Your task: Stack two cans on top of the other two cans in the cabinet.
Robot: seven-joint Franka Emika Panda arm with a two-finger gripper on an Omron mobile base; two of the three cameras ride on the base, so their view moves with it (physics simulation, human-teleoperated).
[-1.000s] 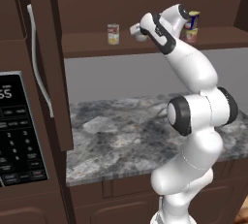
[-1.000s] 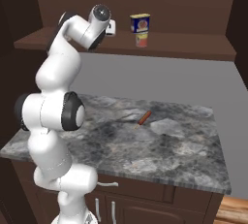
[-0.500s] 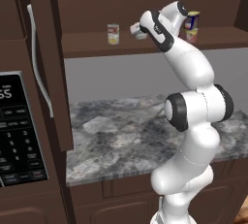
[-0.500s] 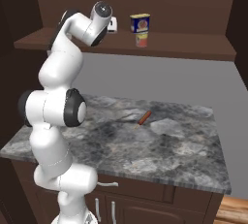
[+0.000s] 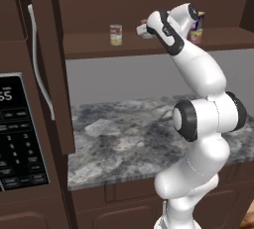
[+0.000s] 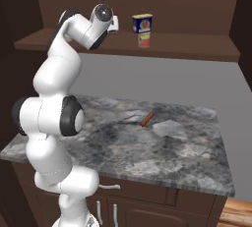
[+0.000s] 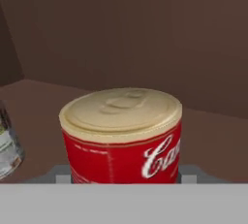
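Since the frame a second ago your arm has shifted only a little: the forearm sits slightly lower and further back from the shelf, and the base has not driven. The hand [image 5: 144,29] is up at the shelf board of the cabinet [image 5: 94,47], right at the red-and-white can [image 7: 122,136], which looms close and upright between the finger tips in the hand view. You cannot tell from these pictures whether the fingers are clamped on it or just either side of it; the tips are hidden at the bottom edge.

To the left on the shelf stands the cream can with the red label [image 5: 116,34], well apart from the hand. At the far right of the arm the blue tin [image 6: 142,23] already rests on top of the small pale-yellow can [image 6: 143,40].

Judge the red can as stiff, smooth-walled and probably slippery, likely fairly light. Take it across the side wall, low to mid height, not at the rim, so it stays level. Its flat lid and base should stack well, but the cream can's top is narrow, so set it down centred and let go gently.

A small reddish item [image 6: 146,119] lies on the worktop [image 6: 187,162] below.
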